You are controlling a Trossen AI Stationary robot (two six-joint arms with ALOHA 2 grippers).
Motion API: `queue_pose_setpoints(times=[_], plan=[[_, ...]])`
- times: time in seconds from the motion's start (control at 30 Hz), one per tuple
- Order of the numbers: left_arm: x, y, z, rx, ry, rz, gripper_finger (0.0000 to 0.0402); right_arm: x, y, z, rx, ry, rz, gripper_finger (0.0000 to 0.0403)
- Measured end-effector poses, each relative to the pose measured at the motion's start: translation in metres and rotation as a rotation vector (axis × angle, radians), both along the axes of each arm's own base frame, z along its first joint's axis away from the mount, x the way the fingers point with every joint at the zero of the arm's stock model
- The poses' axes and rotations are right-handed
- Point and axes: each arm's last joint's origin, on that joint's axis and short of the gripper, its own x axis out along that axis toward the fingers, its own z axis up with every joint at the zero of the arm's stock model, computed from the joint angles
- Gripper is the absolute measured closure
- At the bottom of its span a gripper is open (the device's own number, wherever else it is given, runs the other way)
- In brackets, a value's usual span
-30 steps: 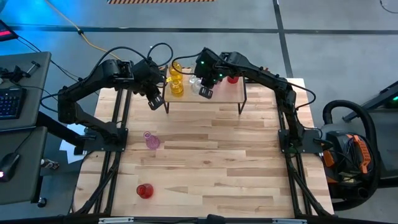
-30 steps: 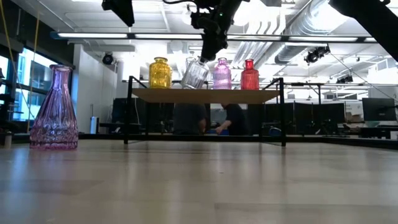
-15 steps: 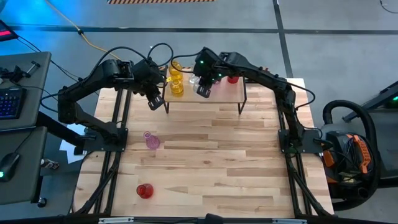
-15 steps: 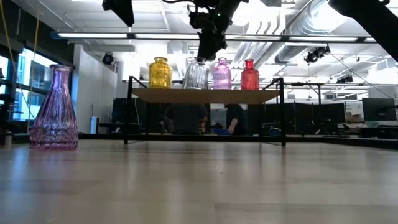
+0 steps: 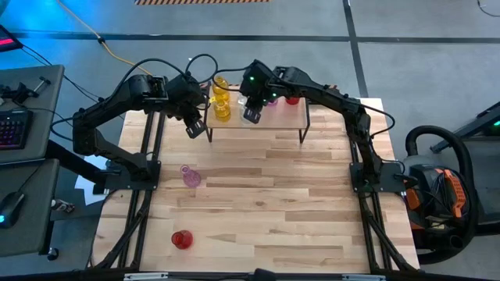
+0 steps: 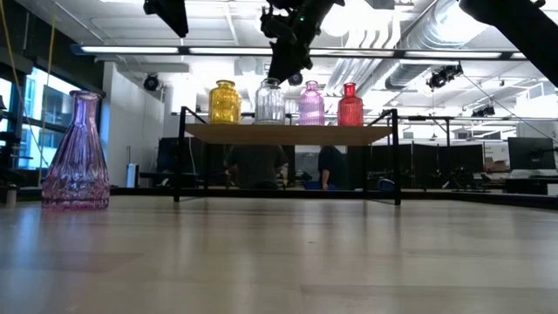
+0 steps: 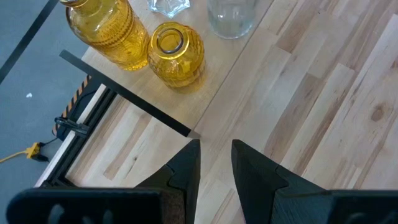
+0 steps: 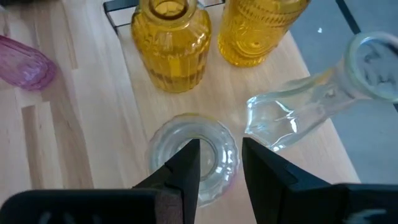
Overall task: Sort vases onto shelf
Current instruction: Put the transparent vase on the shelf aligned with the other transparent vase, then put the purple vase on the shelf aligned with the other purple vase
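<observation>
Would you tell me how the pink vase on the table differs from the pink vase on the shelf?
The pink vase on the table stands alone; the pink vase on the shelf sits between a clear vase and a red vase. The first tapers like a cone, the second is rounder. Both stand upright.

1. Standing upright in a row on the shelf [image 6: 288, 133]: yellow vase [image 6: 224, 103], clear vase [image 6: 269, 102], pink vase [image 6: 311, 104], red vase [image 6: 350, 105].
2. Off the shelf, on the tabletop, well apart from it: another pink vase [image 5: 191, 176], another red vase [image 5: 181, 239], both upright.
</observation>
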Motion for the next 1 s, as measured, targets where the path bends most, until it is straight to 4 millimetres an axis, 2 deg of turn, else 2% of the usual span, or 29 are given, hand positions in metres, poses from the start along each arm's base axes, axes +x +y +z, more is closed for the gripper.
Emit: queue_pose_setpoints(times=[0.43,0.73,1.0], plan=[[0.000,0.000,0.000,0.000,0.000,0.000,0.0319,0.010,-0.002,-0.008,-0.033,-0.010,-0.027,0.0304],[0.000,0.000,0.000,0.002,0.002,-0.007,0.0319,0.002,0.000,0.016,-0.071,-0.059,-0.039,0.0304],[0.000,-0.002,-0.001,-0.030,0.002,-0.034,0.0319,-0.005,0.002,0.021,-0.051,-0.052,-0.056,0.0304]])
